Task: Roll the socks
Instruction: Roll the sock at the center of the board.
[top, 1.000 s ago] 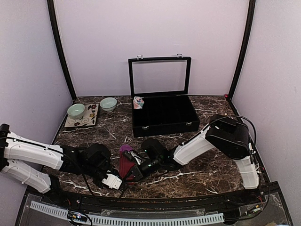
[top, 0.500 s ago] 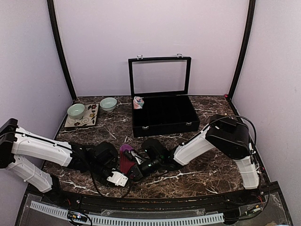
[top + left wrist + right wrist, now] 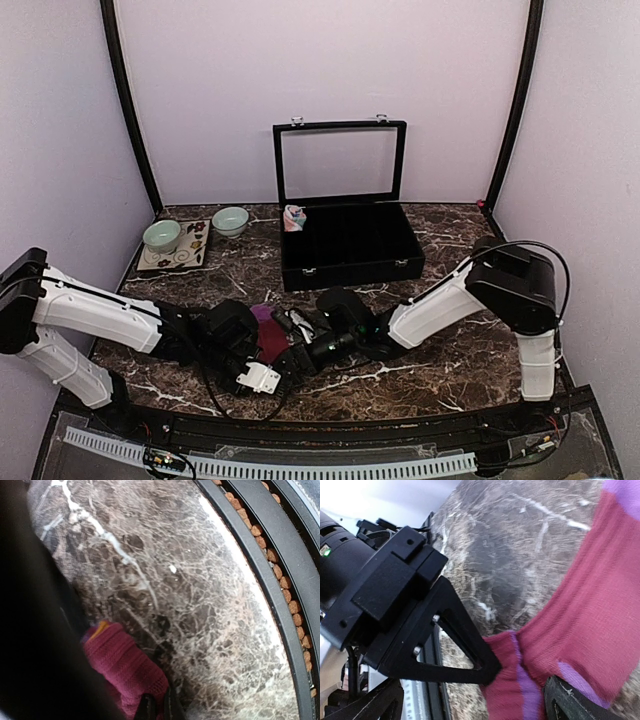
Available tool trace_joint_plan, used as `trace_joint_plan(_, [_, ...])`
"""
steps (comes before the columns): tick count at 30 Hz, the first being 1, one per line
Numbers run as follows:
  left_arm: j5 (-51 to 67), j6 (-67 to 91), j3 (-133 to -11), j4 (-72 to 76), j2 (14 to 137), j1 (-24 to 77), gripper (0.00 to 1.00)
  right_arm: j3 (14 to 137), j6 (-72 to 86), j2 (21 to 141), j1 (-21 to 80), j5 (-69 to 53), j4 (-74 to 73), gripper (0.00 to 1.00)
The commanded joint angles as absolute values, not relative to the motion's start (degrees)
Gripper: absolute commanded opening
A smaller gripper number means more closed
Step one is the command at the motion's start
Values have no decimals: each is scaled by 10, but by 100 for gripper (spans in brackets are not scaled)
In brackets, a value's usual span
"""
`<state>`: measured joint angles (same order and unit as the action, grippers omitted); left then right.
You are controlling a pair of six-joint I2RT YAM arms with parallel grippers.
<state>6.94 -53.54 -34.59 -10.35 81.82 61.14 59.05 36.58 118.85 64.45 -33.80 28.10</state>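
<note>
Right gripper (image 3: 298,340) just flung its jaws wide; left gripper (image 3: 487,672) jaws pinch the sock (image 3: 580,615) edge. Soft, floppy knit: hold that edge.

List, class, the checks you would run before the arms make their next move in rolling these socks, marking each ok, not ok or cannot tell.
1. Left gripper shut on the maroon sock: ok.
2. Right gripper open, fingers wide apart: ok.
3. Maroon sock rolled: not ok; it lies mostly flat on the table.
4. Pink sock brought alongside: not ok; it sits far off, at the black case's back left corner.
5. Left pinch deep enough to hold while rolling: cannot tell.
</note>
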Motion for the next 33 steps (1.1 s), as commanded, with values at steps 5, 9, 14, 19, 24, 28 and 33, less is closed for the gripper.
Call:
trace_joint_plan(5, [77, -495, -318, -205, 874, 610, 0, 492, 348, 1137, 635, -113, 60, 99])
trace_joint_plan(9, [103, -486, -333, -223, 891, 603, 0, 458, 333, 1080, 634, -38, 36, 99])
trace_joint_plan(14, [146, -495, -357, -243, 899, 575, 0, 388, 364, 968, 648, 195, -1, 99])
trace_joint_plan(19, [202, -503, -414, -295, 947, 527, 0, 300, 431, 805, 685, 428, 1, 100])
trace_joint_plan(24, [234, -504, -449, -320, 995, 497, 0, 261, 390, 785, 667, 372, 74, 99])
trace_joint_plan(28, [256, -505, -466, -346, 1041, 486, 0, 240, 268, 770, 724, 358, 189, 99])
trace_joint_plan(33, [297, -505, -508, -390, 1092, 466, 0, 262, 63, 812, 818, 278, 289, 93])
